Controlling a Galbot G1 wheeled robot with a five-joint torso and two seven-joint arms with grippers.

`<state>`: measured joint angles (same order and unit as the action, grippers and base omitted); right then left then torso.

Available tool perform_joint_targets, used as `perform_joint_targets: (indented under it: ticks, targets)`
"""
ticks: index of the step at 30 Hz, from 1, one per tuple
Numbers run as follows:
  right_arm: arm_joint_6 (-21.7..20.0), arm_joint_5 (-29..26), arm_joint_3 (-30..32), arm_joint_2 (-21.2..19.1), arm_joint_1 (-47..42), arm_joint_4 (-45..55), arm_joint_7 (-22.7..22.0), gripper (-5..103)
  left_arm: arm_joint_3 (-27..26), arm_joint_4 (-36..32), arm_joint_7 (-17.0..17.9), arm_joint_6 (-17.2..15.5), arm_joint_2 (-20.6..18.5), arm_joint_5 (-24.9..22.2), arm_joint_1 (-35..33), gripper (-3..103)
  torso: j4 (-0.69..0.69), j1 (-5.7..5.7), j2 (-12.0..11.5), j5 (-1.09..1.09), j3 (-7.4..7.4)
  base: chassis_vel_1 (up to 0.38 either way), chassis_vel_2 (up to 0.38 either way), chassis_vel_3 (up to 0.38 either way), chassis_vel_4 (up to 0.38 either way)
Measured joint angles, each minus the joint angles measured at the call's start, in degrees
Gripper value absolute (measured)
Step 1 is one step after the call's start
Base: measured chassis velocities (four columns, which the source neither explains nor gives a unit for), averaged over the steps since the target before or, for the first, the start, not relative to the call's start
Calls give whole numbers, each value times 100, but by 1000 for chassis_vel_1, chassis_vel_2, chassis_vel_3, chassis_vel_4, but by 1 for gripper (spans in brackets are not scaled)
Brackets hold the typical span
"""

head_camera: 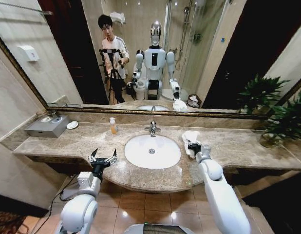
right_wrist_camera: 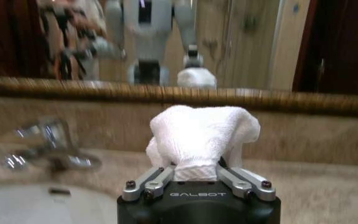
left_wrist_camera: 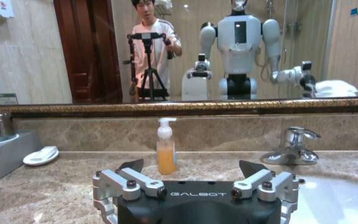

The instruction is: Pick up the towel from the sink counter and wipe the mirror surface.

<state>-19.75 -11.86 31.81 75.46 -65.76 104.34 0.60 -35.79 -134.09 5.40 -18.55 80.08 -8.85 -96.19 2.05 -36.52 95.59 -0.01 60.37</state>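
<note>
One towel (right_wrist_camera: 199, 133) apparently within right pincer (right_wrist_camera: 197, 169)

The basin (head_camera: 152, 151) is set in the middle of the sink counter (head_camera: 63, 144). The faucet (head_camera: 152, 128) is mounted just behind the basin, and the mirror surface (head_camera: 67, 53) is hung behind that. A soap bottle (head_camera: 113, 126) is placed behind and left of the basin; a small dish (head_camera: 72, 125) and a tray (head_camera: 47, 126) are found farther left. The towel (head_camera: 190, 138) is located right of the basin, a plant (head_camera: 282, 124) far right.
</note>
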Motion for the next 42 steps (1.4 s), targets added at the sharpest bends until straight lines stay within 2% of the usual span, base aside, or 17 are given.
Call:
perform_joint_targets:
  ticks: [3, 7, 17, 42]
  targets:
    - [171, -192, 78, 76, -487, 809, -186, 12, 0, 0, 0, 0, 0, 0, 0, 100, -1, 0, 0, -1, 0, 0, 0, 0, 0]
    - [264, -370, 81, 258, -762, 1336, -226, 12, 0, 0, 0, 0, 0, 0, 1, 100, 2, 1, 0, -1, -1, 0, 0, 0, 0]
    - [287, -358, -12, 541, -1159, 2304, -153, 12, 0, 0, 0, 0, 0, 0, 0, 100, 0, 1, 0, -1, 0, 0, 0, 0, 0]
    - [91, -280, -123, 527, -1099, 2715, -110, 12, 0, 0, 0, 0, -1, 0, 0, 100, 1, -1, 0, 0, 1, -47, 46, 52, -47]
